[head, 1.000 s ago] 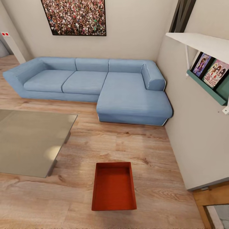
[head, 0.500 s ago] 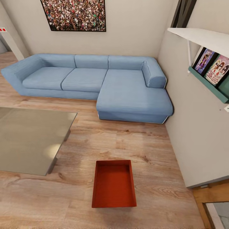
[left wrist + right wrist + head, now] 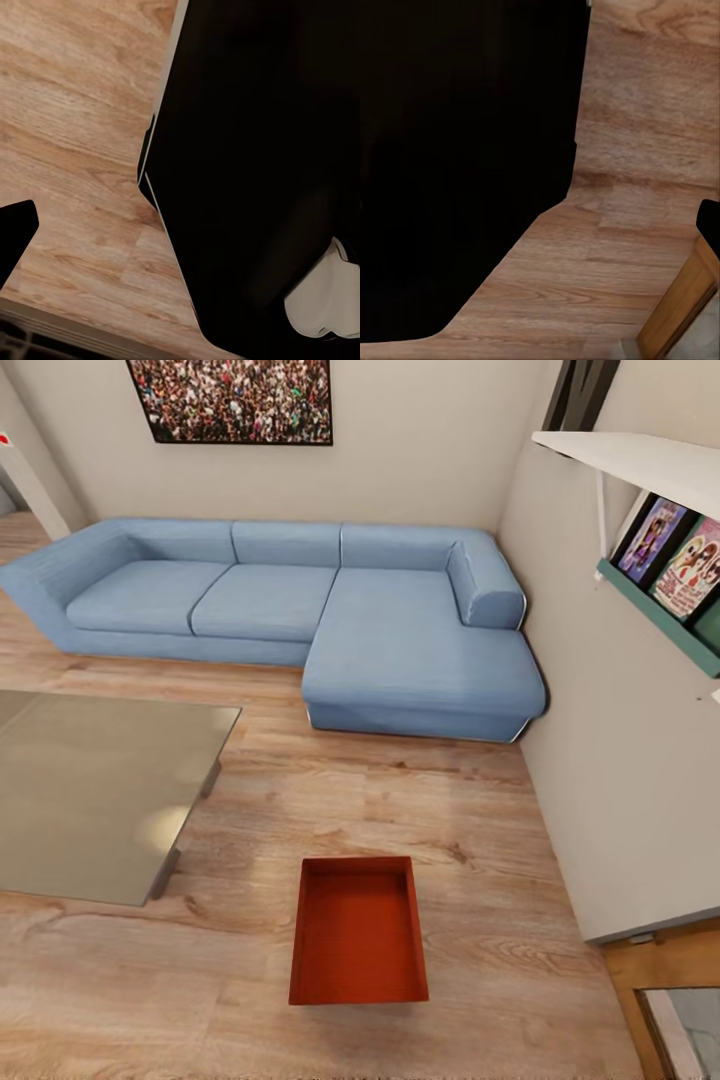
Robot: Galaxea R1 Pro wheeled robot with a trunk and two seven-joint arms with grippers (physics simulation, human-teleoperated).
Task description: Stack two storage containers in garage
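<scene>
While the base faces the storage container (image 3: 359,932) on the wood plank floor (image 3: 470,820), near the low table (image 3: 100,790) and well short of the sofa (image 3: 400,650), neither tool's spread can be told; roll closer, square to its long walls, before reaching

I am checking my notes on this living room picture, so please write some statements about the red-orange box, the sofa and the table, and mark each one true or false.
1. The red-orange open-topped rectangular storage container sits on the light wood plank floor. True.
2. Something is lying inside that container. False: it is empty.
3. The blue sectional sofa stands against the beige wall, under a framed picture of a crowd. True.
4. The container rests on the grey glass-topped low table. False: it lies on the floor, apart from the table.
5. A second red-orange container stands on the sofa. False: the sofa's cushions are bare.
</scene>
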